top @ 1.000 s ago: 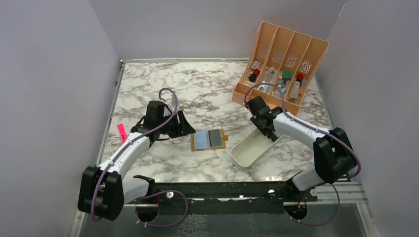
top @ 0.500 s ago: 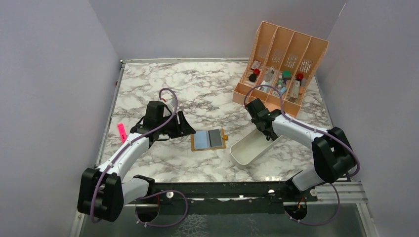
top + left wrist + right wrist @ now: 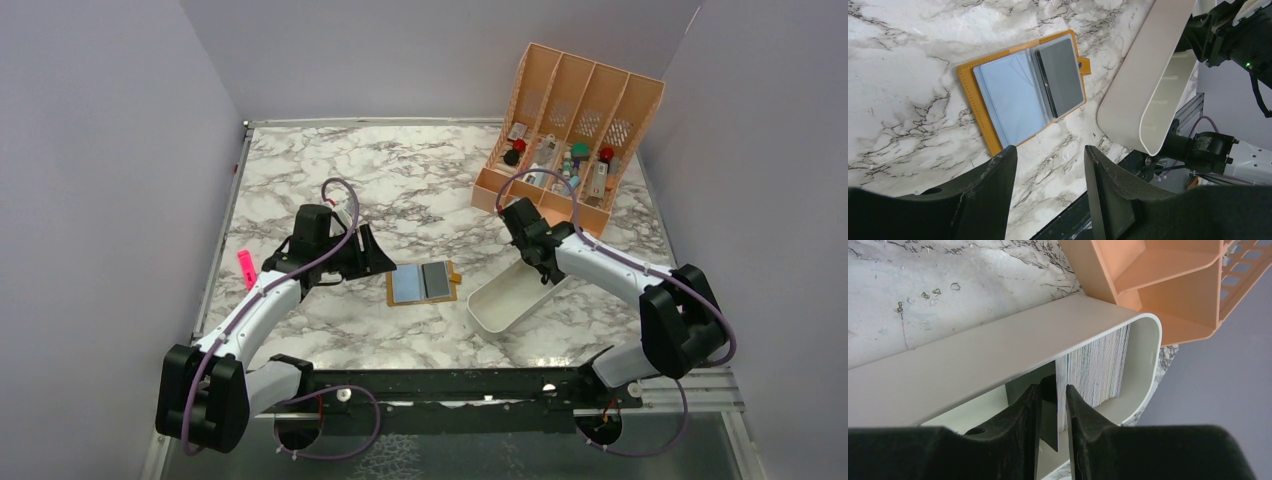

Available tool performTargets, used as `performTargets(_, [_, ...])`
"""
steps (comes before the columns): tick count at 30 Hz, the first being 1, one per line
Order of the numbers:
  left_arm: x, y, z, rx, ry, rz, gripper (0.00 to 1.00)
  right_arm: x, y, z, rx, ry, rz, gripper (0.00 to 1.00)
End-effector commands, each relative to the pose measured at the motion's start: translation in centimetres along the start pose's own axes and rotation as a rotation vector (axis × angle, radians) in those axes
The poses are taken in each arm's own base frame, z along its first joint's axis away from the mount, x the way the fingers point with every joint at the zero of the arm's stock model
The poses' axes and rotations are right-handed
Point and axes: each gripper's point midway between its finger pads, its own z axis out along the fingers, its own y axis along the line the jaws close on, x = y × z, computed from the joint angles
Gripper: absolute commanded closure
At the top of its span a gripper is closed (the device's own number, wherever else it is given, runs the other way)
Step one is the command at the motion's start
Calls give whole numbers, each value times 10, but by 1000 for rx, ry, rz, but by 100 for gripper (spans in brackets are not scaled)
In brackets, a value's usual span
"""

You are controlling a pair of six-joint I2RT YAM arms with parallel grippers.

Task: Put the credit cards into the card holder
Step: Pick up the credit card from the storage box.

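The card holder (image 3: 1023, 95) lies open and flat near the middle of the bench (image 3: 400, 180), a little toward the near edge. Its mustard cover frames clear sleeves: a pale blue card shows in the left half and a darker grey one in the right half.

The left fingers (image 3: 993, 190) hover just beside the holder's left edge. They are spread wide and hold nothing, with bare marble showing between them.

A white tray (image 3: 998, 350) sits to the right of the holder, set at an angle and close to the near edge. The credit cards (image 3: 1093, 365) stand on edge in a tight stack against its rounded end.

The right fingers (image 3: 1030, 415) reach down into the tray at the near face of that stack. They stand close together with a dark card between them; whether they actually press on it I cannot tell.

A peach slotted organiser (image 3: 585, 100) holding small items stands at the far right corner. A pink highlighter (image 3: 246, 267) lies by the left edge.
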Motion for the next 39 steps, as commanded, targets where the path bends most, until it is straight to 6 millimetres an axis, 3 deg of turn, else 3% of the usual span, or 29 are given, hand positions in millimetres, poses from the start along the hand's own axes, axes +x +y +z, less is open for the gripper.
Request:
performTargets(1, [3,-4,-3,25,5,18,45,-10,-21,-6,78,-40,39,73])
performTargets(17, [3,-3,-3,21,4,16,45,-16,-21,-12,51,-52,68,83])
performTargets(28, [4,-2,-2,20,9,13,45,-16,-17,-11,35,-52,70,80])
performTargets(39, [4,-2,-2,21,10,14,44,-23,-19,-24,-8,-64,104,83])
